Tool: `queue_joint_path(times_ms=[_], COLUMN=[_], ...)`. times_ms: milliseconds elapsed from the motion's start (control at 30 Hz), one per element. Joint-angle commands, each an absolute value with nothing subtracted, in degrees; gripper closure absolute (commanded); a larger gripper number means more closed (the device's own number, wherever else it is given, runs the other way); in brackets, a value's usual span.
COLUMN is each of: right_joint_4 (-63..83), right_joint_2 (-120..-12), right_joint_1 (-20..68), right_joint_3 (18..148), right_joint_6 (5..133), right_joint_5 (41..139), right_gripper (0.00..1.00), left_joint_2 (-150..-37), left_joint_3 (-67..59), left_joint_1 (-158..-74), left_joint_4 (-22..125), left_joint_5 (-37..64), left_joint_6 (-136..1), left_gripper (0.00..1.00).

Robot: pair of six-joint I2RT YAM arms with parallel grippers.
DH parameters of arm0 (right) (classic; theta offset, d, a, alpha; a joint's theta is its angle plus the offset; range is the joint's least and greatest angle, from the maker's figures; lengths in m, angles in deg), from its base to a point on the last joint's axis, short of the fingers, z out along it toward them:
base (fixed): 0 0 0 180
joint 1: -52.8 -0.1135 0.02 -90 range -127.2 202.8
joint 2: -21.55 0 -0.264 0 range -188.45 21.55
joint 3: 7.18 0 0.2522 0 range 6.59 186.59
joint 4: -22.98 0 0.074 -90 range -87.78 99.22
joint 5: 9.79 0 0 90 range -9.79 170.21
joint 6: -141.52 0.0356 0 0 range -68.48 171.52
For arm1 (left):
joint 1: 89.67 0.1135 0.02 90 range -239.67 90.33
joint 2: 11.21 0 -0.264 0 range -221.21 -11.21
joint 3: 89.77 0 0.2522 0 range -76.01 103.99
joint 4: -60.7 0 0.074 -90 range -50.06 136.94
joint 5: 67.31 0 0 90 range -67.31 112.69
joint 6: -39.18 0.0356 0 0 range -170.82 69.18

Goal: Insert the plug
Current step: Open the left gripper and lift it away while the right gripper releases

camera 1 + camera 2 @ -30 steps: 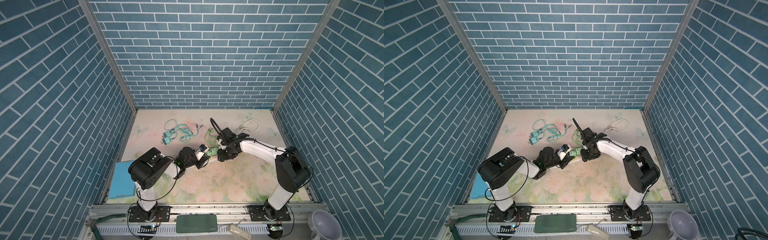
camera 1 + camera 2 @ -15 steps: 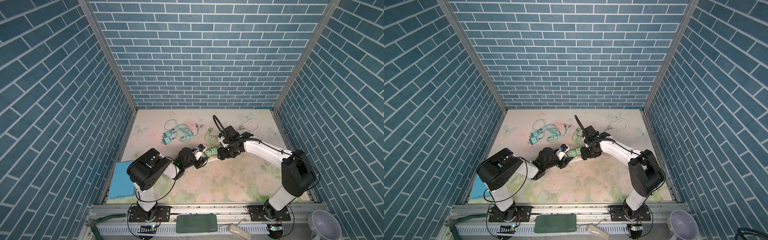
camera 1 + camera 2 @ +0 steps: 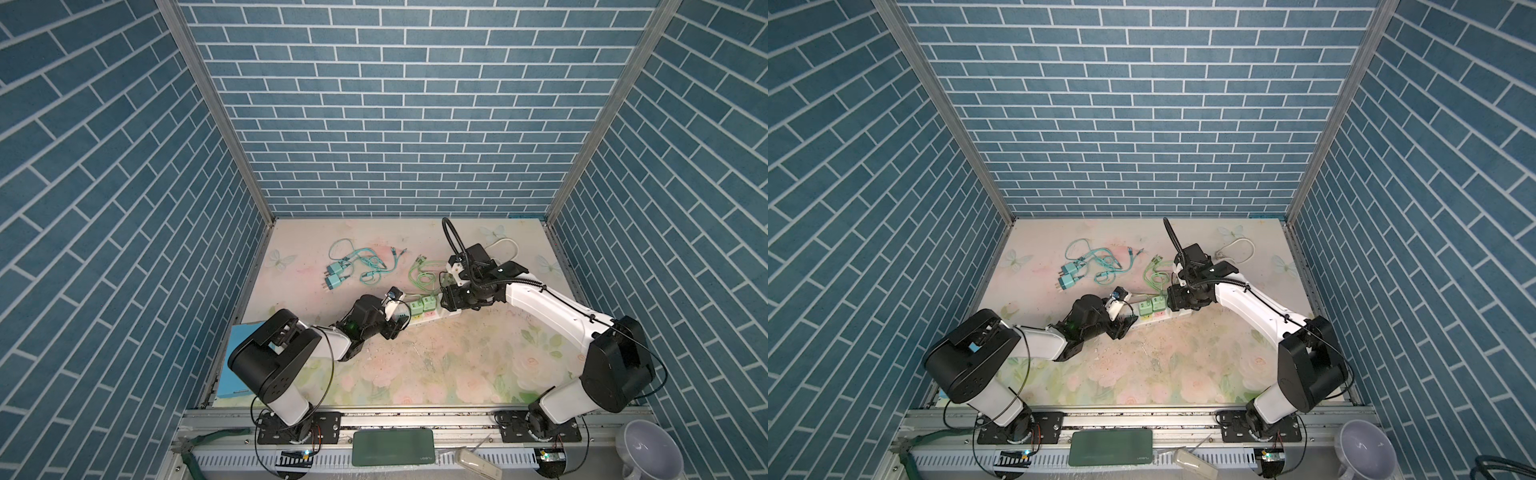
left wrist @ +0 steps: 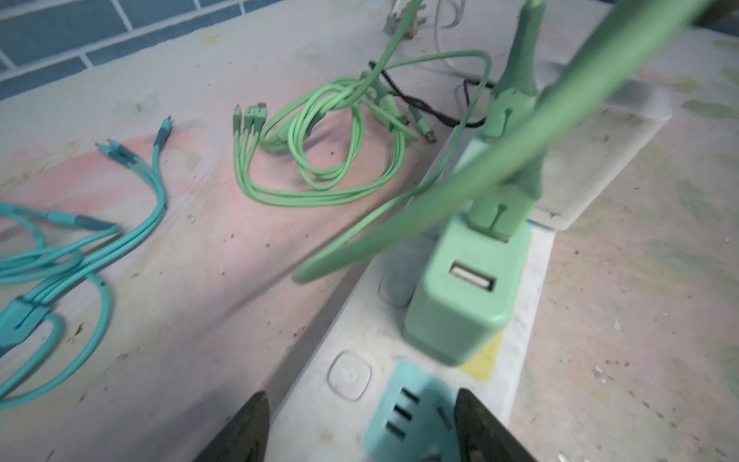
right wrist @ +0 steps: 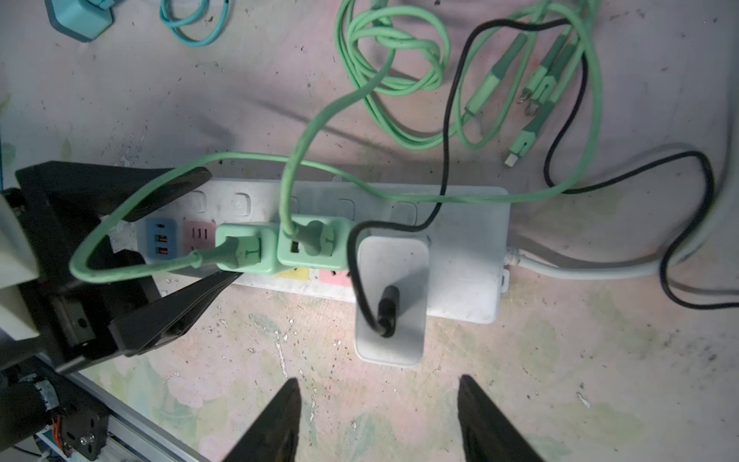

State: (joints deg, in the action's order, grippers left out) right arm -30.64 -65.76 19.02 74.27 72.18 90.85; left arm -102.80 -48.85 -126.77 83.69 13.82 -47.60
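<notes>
Noting green plug (image 5: 244,248) sitting seated in white power strip (image 5: 468,224), just beside a second green plug (image 5: 316,244). Logging left gripper (image 4: 360,404) standing spread apart, straddling the strip's end, gripping nothing (one finger just beside the plug). Logging right gripper (image 5: 379,382) likewise spread, hovering empty near white adapter (image 5: 390,280). Finding no readable lettering on the strip; spotting print on dark green case (image 3: 392,446), possibly a brand, too small to read.

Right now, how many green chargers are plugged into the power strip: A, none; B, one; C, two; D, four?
C: a green charger and a second green charger sit side by side in the power strip, beside the white adapter.
</notes>
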Motion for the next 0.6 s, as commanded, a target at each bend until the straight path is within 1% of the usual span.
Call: queue_joint_path(times_ms=[0, 67, 100, 133, 200, 233, 267, 400, 500, 567], right_joint_4=[-31.0, -30.3, -29.7, -29.5, -29.5, -29.5, -30.0, -30.8, -29.0, -28.8], right_joint_2=[-64.9, -65.5, -65.9, -66.4, -67.9, -68.7, -69.5, -72.8, -73.7, -74.5], right_joint_1=[21.1, 22.4, 23.0, 23.6, 24.3, 24.5, 24.6, 25.3, 26.1, 27.0], right_joint_3=[76.6, 78.1, 78.8, 79.8, 82.2, 83.5, 84.9, 90.7, 92.5, 93.8], right_joint_6=[73.8, 73.3, 73.1, 72.8, 72.2, 72.0, 71.5, 69.8, 69.5, 69.1], right_joint_5=[91.8, 92.6, 92.8, 93.3, 93.3, 92.6, 92.1, 91.8, 93.1, 93.9], right_gripper=[0.37, 0.37, 0.37, 0.37, 0.37, 0.37, 0.37, 0.38, 0.38, 0.38], left_joint_2=[-97.7, -94.5, -92.8, -91.1, -88.5, -87.2, -86.2, -84.7, -86.3, -88.3], left_joint_3=[-47.8, -46.5, -45.6, -44.5, -42.0, -40.8, -39.7, -33.1, -28.9, -25.8], left_joint_1=[-126.5, -126.5, -126.5, -126.5, -126.3, -126.3, -126.2, -124.1, -122.2, -120.1], left_joint_4=[71.2, 66.2, 63.6, 60.3, 54.2, 51.5, 49.4, 40.4, 36.1, 33.7], left_joint_5=[18.9, 21.0, 22.4, 24.4, 27.1, 28.7, 30.5, 35.3, 39.4, 40.3], left_joint_6=[-50.3, -50.8, -50.9, -51.6, -52.0, -52.7, -53.2, -54.5, -54.3, -54.8], left_gripper=[0.22, 0.21, 0.14, 0.11, 0.09, 0.06, 0.01, 0.00, 0.00, 0.00])
